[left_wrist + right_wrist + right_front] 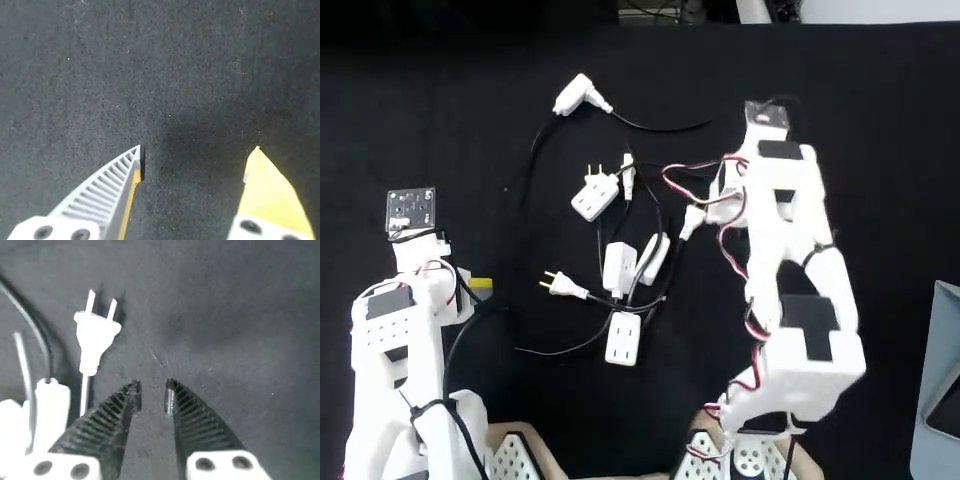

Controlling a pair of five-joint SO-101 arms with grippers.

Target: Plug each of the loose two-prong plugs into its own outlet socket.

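Black cords (pixel 655 127) and white outlet blocks (pixel 623 338) tangle mid-table, a loose plug (pixel 95 335) lies just beside the right gripper (pixel 151 390) — narrowly parted, empty — while the left gripper (pixel 198 152) gapes wide, empty.

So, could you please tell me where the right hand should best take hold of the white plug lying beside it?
Probably the white plug's wide body, just behind the prongs. It lies flat on the black cloth with prongs pointing away from the right hand and its cable trailing back, so come down from above, closing across the body's two sides.
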